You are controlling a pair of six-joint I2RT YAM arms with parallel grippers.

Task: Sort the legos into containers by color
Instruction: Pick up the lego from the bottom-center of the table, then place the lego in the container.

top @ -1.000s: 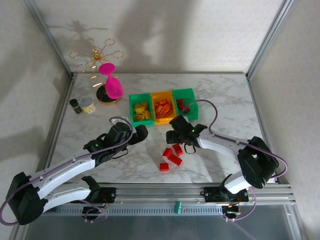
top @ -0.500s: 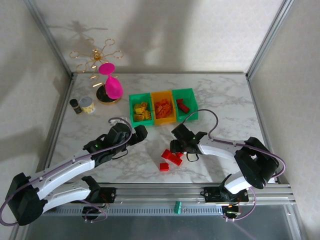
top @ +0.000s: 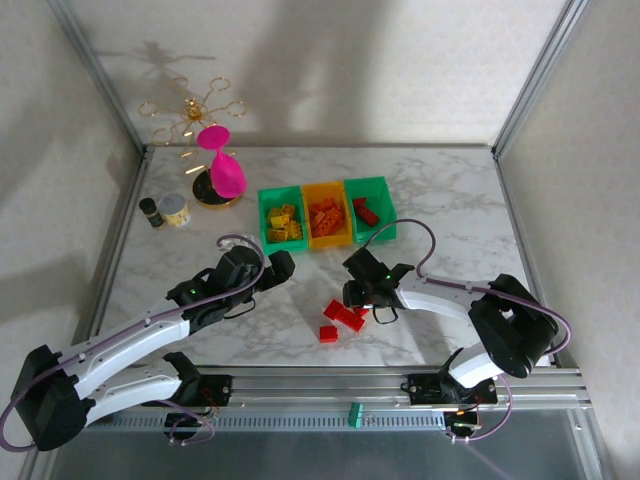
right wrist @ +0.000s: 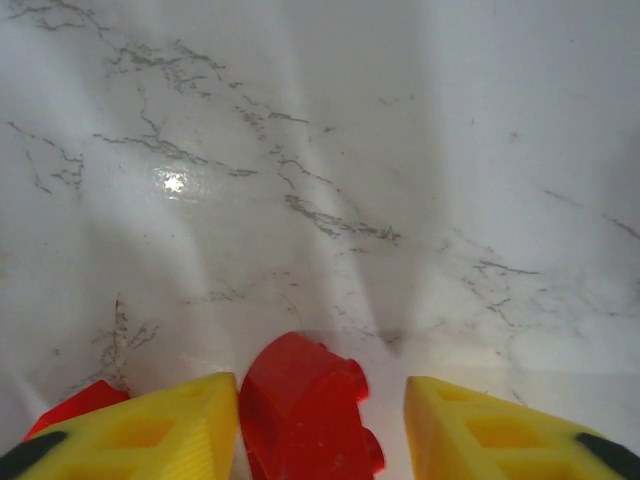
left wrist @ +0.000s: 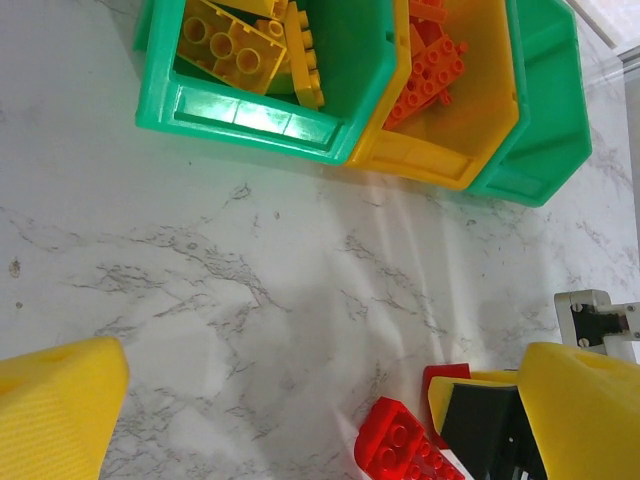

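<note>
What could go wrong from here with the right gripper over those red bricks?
The small red studded brick sits off-centre in the open right gripper, nearer one finger, so it may twist on closing. Other red bricks lie close by and could get nudged or grabbed too. The left gripper hovers nearby, so the arms might clash.

Enclosure, as I see it from overhead.
White marble-veined bench (top: 450, 190); pale textured walls (top: 380, 60) on three sides, the rear one softly shadowed; aluminium corner posts (top: 535, 75) at the back.

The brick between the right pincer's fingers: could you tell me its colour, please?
The brick is red, best seen in the right wrist view.
</note>
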